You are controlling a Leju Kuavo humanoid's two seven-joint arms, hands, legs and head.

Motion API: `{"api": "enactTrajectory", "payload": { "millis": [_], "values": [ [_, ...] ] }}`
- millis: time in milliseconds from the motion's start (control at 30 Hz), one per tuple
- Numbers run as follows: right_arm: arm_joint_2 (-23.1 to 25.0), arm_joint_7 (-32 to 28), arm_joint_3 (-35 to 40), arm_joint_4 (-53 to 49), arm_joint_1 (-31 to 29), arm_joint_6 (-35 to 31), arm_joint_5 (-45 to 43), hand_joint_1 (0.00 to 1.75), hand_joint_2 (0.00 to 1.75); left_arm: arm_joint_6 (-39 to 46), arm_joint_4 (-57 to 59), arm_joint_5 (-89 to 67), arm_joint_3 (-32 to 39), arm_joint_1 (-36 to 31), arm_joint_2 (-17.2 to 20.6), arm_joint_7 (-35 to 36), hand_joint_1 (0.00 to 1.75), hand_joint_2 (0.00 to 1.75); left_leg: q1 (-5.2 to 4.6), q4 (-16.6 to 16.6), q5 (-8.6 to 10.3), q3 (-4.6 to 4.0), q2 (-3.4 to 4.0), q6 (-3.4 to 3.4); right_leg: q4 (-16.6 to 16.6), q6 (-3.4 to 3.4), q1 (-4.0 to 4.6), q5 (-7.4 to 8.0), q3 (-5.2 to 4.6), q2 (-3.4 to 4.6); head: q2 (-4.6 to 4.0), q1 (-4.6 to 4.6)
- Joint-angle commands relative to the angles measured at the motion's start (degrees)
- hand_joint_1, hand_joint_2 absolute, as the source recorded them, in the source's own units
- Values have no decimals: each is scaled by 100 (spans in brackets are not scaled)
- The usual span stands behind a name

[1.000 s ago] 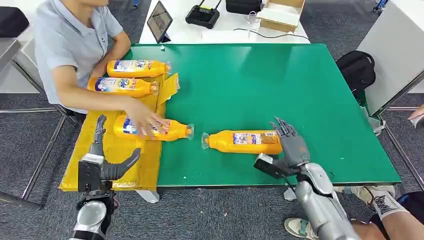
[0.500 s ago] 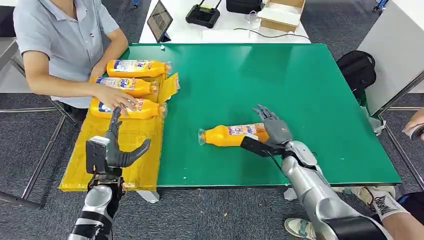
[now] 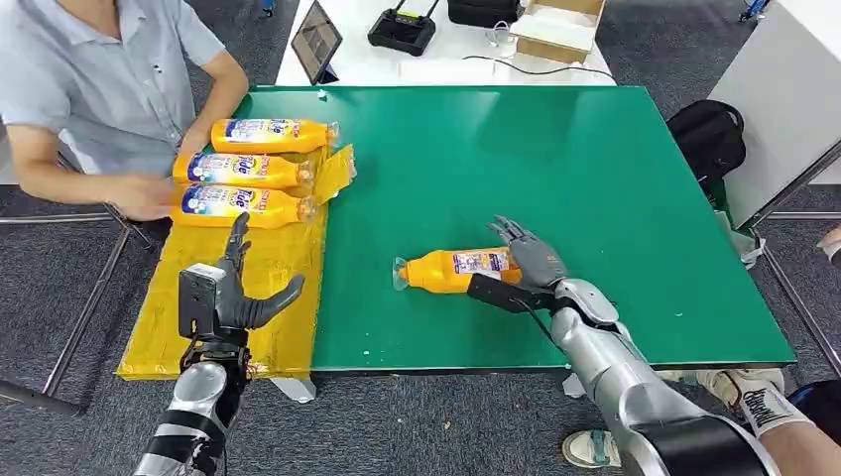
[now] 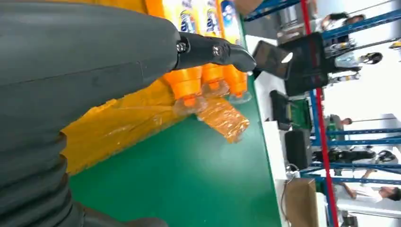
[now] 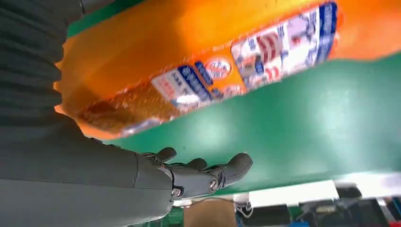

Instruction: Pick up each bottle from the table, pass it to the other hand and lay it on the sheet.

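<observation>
One orange bottle (image 3: 458, 269) lies on its side on the green surface (image 3: 555, 159), well to the right of the yellow sheet (image 3: 238, 297), its clear cap end toward the sheet. The right robot hand (image 3: 524, 260) is at the bottle's base end, fingers open and nearly straight over it; whether it has actually closed on the bottle is hard to say, though in the right wrist view the fingers (image 5: 208, 175) look apart from the bottle's side, so I judge it not yet gripping. The left robot hand (image 3: 230, 297) hovers over the sheet, fingers apart, holding nothing.

Three more bottles (image 3: 243, 169) lie side by side at the sheet's far end, where a person's hand (image 3: 139, 198) rests.

The bottle looks full, so fairly heavy, with a smooth plastic wall and glossy label that may slip or roll. A hold around the thick middle, over the label, should balance it best and leave an end free for the pass.
</observation>
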Motion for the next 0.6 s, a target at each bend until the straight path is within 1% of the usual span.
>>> {"api": "enactTrajectory", "payload": {
  "millis": [33, 67, 100, 167, 267, 333, 433, 467, 500, 600],
  "values": [
    [12, 698, 711, 623, -462, -72, 513, 0, 175, -105, 143, 94, -3, 15, 198, 106, 0, 175, -1, -1, -12, 24, 19, 4, 0, -15, 3, -6, 17, 13, 0, 0],
    [12, 698, 711, 623, -462, -72, 513, 0, 175, -105, 143, 94, -3, 15, 198, 106, 0, 175, -1, -2, -7, 13, 12, 3, 0, -11, 1, -3, 10, 8, 0, 0],
    [12, 698, 711, 623, -462, -72, 513, 0, 175, -105, 143, 94, -3, 15, 198, 106, 0, 175, 0, 2, -18, 33, 20, 6, 3, -20, 5, -11, 28, 13, 0, 0],
    [-1, 770, 771, 533, -464, -174, 585, 0, 175, -127, 75, 71, 12, 55, 215, 161, 0, 175, 0, -1, -7, 16, 10, 4, 0, -13, 3, -5, 14, 4, 0, 0],
    [-18, 783, 787, 511, -479, -69, 583, 0, 175, -122, 39, 48, 43, 89, 254, 175, 0, 175, 1, 3, -15, 28, 15, 6, 3, -19, 5, -10, 25, 7, 0, -2],
    [-74, 860, 845, 517, -451, 148, 611, 0, 175, -121, 14, 31, 87, 95, 239, 180, 0, 175, 2, 0, -11, 22, 13, 5, 0, -17, 6, -7, 20, 6, 0, -2],
    [-132, 943, 913, 530, -439, 215, 671, 0, 175, -138, 23, 16, 102, 89, 220, 185, 0, 175, 1, 2, -16, 31, 9, 6, 2, -20, 6, -13, 30, 1, 0, 0],
    [-150, 935, 922, 523, -460, 219, 671, 5, 175, -154, 13, -11, 93, 88, 225, 186, 0, 175, 2, 1, -15, 29, 7, 6, 1, -20, 6, -12, 28, -1, 0, 0],
    [-154, 913, 923, 523, -481, 275, 647, 136, 175, -157, 11, -17, 99, 78, 224, 185, 0, 175, 1, 1, -13, 26, 6, 6, 1, -19, 6, -11, 26, -2, 0, 0],
    [-154, 913, 923, 522, -491, 286, 645, 136, 175, -158, 8, -18, 101, 69, 224, 185, 0, 175, -1, 2, -11, 19, 6, 5, 3, -15, 3, -9, 18, 1, 0, 0]
  ]
}}
